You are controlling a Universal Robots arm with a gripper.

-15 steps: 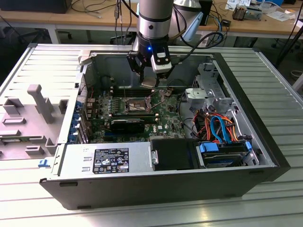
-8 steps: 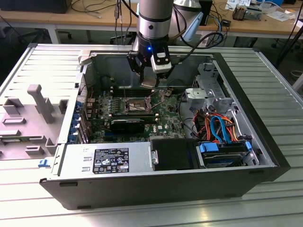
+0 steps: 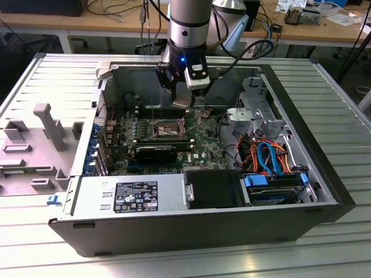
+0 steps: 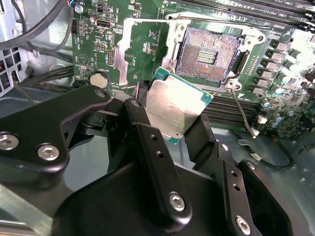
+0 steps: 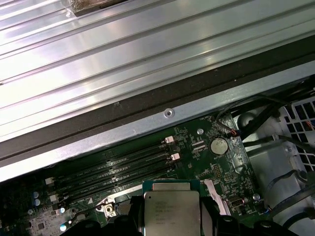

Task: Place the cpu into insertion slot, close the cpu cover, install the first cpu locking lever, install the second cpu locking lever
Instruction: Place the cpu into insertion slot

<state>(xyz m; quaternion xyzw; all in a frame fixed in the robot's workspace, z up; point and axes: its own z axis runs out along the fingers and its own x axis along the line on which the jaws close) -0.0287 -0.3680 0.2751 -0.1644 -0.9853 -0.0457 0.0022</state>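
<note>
My gripper point(image 3: 184, 98) hangs inside the open computer case, shut on the cpu point(image 4: 174, 105), a flat silvery square held by its edges between black fingers point(image 4: 142, 123). The first wrist view has the cpu point(image 5: 171, 209) hanging over the green board. In the second wrist view, the insertion slot point(image 4: 209, 51) lies bare with its gold-brown contact field showing, a little way off from the held chip. The cpu cover point(image 4: 121, 54) stands swung open beside the slot. A thin locking lever point(image 4: 241, 110) sticks out free from the slot's corner. In the exterior view the slot point(image 3: 166, 128) lies below and in front of the gripper.
Long black memory slots point(image 5: 113, 169) run beside the socket. A black card point(image 3: 156, 153) sits in front of it. Orange and blue cables point(image 3: 264, 156) and a drive bay point(image 3: 272, 188) take up the exterior view's right. The power supply point(image 3: 130, 194) lines the front wall.
</note>
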